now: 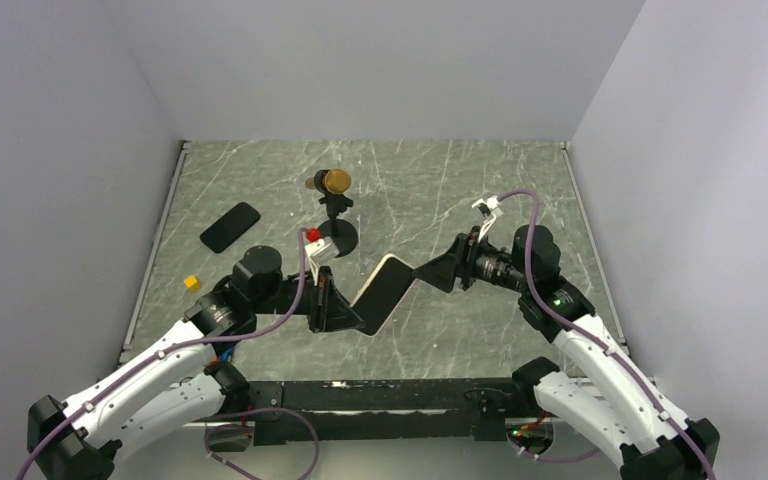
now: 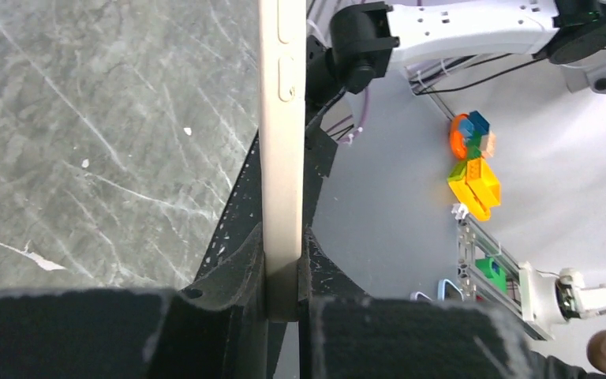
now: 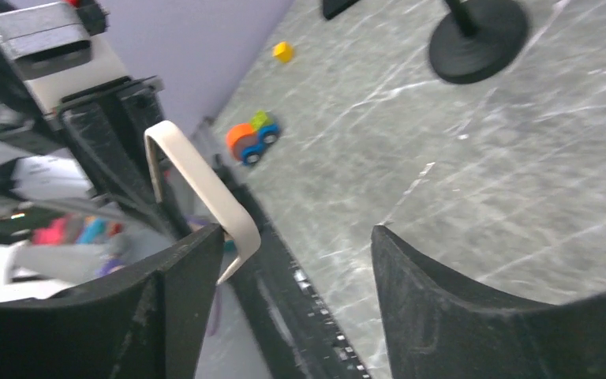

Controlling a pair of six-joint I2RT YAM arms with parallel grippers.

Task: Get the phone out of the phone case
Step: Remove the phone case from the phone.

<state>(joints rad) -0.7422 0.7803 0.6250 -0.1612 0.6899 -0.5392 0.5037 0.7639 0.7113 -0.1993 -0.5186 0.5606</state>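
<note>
Marble table, left gripper clamping case (edge-on), right gripper wide beside it

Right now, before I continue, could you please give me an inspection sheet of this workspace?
Surface: grey marbled table, no spill seen.
Job's things: beige case held in the air; black phone still in it.
Clutter: microphone on a stand, yellow block, toy car.
Grippers: left gripper shut on the case edge; right gripper open at its corner.
Cables: purple cable along each arm.
Surroundings: plain grey walls.
</note>
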